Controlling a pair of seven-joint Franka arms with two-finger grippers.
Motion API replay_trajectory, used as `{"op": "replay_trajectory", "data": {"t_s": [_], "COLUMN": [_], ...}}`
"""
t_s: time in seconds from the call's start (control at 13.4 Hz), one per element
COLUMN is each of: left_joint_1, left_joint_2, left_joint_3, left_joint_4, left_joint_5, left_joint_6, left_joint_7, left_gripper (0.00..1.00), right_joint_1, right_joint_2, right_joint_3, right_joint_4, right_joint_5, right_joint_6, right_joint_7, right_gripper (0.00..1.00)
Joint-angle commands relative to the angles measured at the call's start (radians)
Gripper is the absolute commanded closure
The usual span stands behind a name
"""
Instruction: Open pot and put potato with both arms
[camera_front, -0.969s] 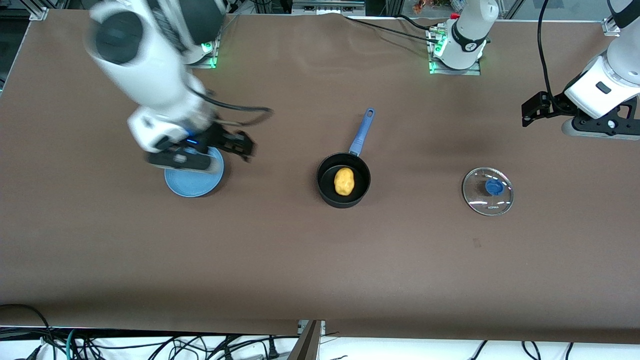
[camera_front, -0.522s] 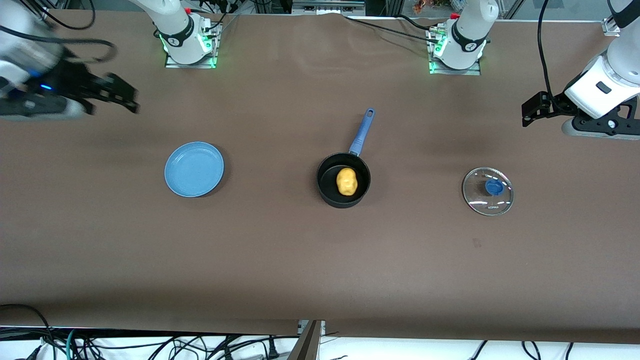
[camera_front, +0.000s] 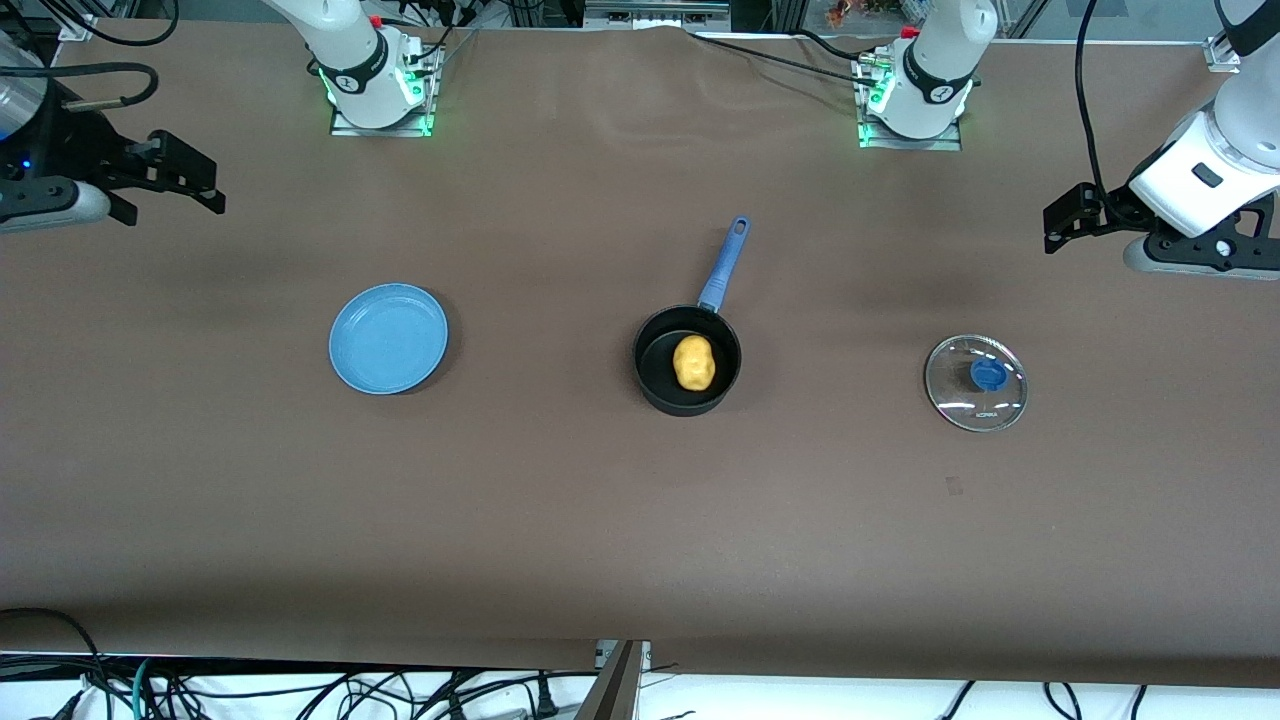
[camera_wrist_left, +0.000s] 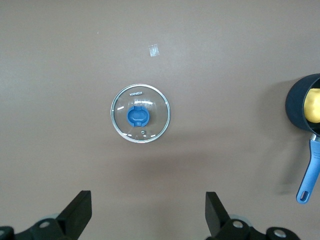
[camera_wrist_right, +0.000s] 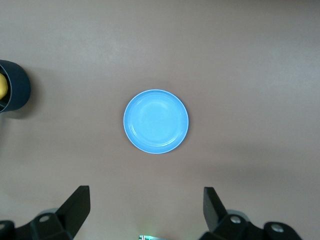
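Note:
The black pot (camera_front: 687, 374) with its blue handle (camera_front: 724, 263) stands uncovered mid-table; its edge also shows in the left wrist view (camera_wrist_left: 299, 107) and the right wrist view (camera_wrist_right: 16, 92). The yellow potato (camera_front: 692, 363) lies inside it. The glass lid (camera_front: 976, 382) with a blue knob lies flat on the table toward the left arm's end, also in the left wrist view (camera_wrist_left: 141, 113). My left gripper (camera_front: 1060, 222) is open and empty, up near the left arm's end of the table. My right gripper (camera_front: 195, 180) is open and empty, up at the right arm's end.
A flat blue plate (camera_front: 388, 338) lies empty on the brown table toward the right arm's end, also in the right wrist view (camera_wrist_right: 156, 121). The two arm bases (camera_front: 372, 70) (camera_front: 925, 75) stand along the table edge farthest from the front camera.
My right arm has swung up and away from over the blue plate to the right arm's end of the table. The left arm, pot and lid have not moved; the potato has shifted slightly inside the pot.

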Motion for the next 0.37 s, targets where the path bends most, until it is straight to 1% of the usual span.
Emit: {"op": "replay_trajectory", "data": {"t_s": [0.0,0.3], "left_joint_1": [-0.001,-0.001], "left_joint_2": [-0.013,-0.013], "left_joint_3": [-0.002,-0.002], "left_joint_4": [0.002,0.002], "left_joint_5": [0.016,0.016], "left_joint_6": [-0.014,-0.016], "left_joint_7": [-0.008,-0.008], "left_gripper": [0.0,0.0], "right_joint_1": [-0.005,-0.004], "right_joint_2": [0.034,0.043], "right_joint_3": [0.006,0.008], "right_joint_4": [0.032,0.039], "right_joint_5": [-0.007,-0.033], "right_joint_6": [0.0,-0.011], "right_joint_7": [0.0,-0.003], "right_gripper": [0.0,0.0]}}
